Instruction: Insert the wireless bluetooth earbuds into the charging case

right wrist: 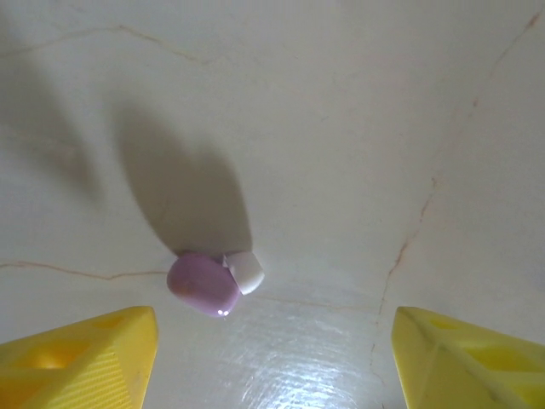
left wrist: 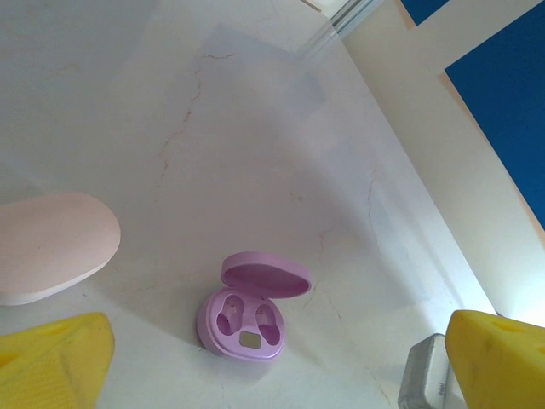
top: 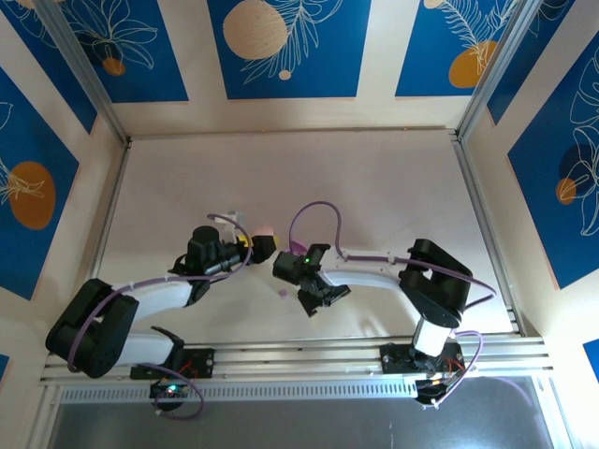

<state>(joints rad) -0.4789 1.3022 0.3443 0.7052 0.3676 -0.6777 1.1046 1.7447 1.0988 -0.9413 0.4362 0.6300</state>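
Hangs the right claw (right wrist: 275, 341) released and empty above the tabletop (right wrist: 341, 128); spots the purple earbud (right wrist: 204, 285) just ahead, between the fingers (right wrist: 85, 358), long axis roughly across the gap; shows the left claw (left wrist: 279, 341) released too, facing the open purple case (left wrist: 251, 315); favours the right arm, clearly nearer.

Both arms bent inward, left gripper (top: 257, 245) and right gripper (right wrist: 272, 358) close together, empty.

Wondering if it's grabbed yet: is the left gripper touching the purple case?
Apart. The left wrist view shows bare table between the open purple case and both yellow fingers of the left gripper.
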